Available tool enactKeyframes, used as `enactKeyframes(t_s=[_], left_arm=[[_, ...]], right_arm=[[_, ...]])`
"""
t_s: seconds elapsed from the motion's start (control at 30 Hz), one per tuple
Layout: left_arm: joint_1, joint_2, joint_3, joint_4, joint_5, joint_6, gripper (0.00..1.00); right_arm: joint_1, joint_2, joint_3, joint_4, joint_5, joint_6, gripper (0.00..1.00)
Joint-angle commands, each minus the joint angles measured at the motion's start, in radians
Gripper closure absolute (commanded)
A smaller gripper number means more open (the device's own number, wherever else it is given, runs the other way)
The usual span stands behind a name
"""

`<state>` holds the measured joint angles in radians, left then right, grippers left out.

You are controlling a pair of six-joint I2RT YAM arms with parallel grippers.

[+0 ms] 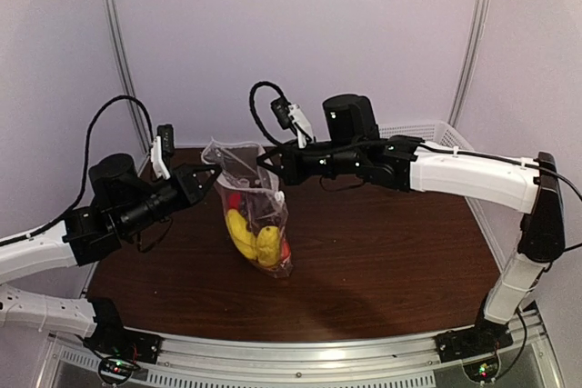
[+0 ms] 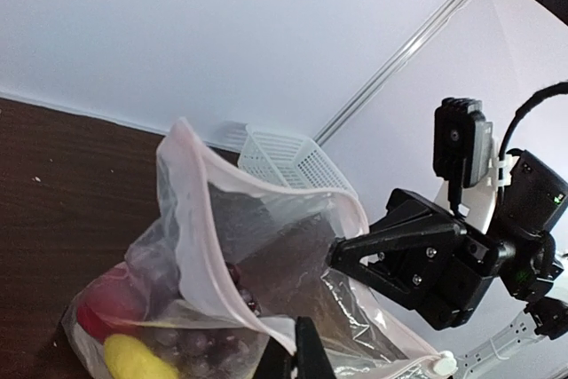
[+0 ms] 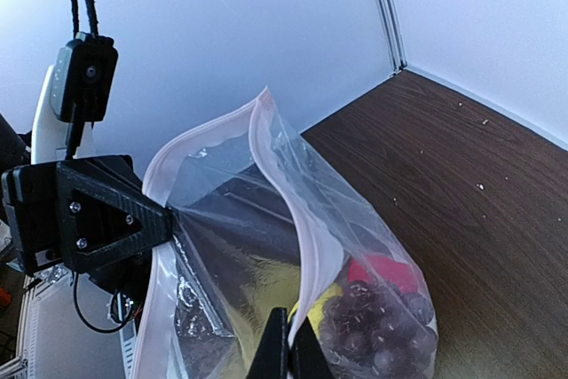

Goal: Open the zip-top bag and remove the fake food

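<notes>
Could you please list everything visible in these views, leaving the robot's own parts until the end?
zip-top bag: one, clear with a pinkish-white zip strip, mid-table, held upright, mouth open.
yellow fake food: two pieces seen, yellow, low inside the bag.
red fake food: at least one, red, inside the bag.
grape cluster: one, dark purple, inside the bag.
mesh basket: one, white, far right of the table.
table: one, dark brown wood.
left gripper: one, black, shut on one bag wall.
right gripper: one, black, shut on the opposite wall.
</notes>
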<state>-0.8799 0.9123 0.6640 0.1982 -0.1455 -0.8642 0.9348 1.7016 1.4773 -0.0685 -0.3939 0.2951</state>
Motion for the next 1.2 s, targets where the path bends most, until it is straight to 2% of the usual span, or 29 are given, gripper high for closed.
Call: enactKeyframes(t_s=[0.0, 0.07, 0.2, 0.37, 0.53, 0.67, 0.87, 1.1, 1.17], left_arm=[[0.025, -0.051, 0.129, -0.136, -0.093, 0.128, 1.00], [0.054, -0.056, 0.186, -0.229, -0.095, 0.146, 1.00], [0.108, -0.059, 0.271, -0.364, -0.103, 0.183, 1.00], [0.198, 0.007, 0.361, -0.516, -0.055, 0.223, 1.00], [0.206, 0.144, 0.352, -0.452, 0.153, 0.282, 1.00], [0.189, 0.262, 0.351, -0.370, 0.326, 0.309, 1.00], [0.083, 0.440, 0.411, -0.322, 0.417, 0.341, 1.00], [-0.005, 0.577, 0.445, -0.308, 0.528, 0.360, 1.00], [-0.024, 0.605, 0.451, -0.324, 0.543, 0.373, 1.00]], right_arm=[[0.032, 0.073, 0.126, 0.064, -0.031, 0.030, 1.00], [0.045, 0.116, 0.173, 0.080, -0.039, 0.051, 1.00], [0.057, 0.192, 0.211, 0.223, -0.059, 0.146, 1.00], [0.060, 0.255, 0.122, 0.409, -0.042, 0.244, 1.00], [0.054, 0.251, -0.100, 0.572, 0.006, 0.291, 1.00], [0.033, 0.165, -0.326, 0.696, 0.071, 0.318, 1.00], [0.024, -0.003, -0.632, 0.760, 0.147, 0.273, 1.00], [0.023, -0.143, -0.878, 0.762, 0.238, 0.147, 1.00], [0.023, -0.153, -0.929, 0.766, 0.246, 0.127, 0.93]])
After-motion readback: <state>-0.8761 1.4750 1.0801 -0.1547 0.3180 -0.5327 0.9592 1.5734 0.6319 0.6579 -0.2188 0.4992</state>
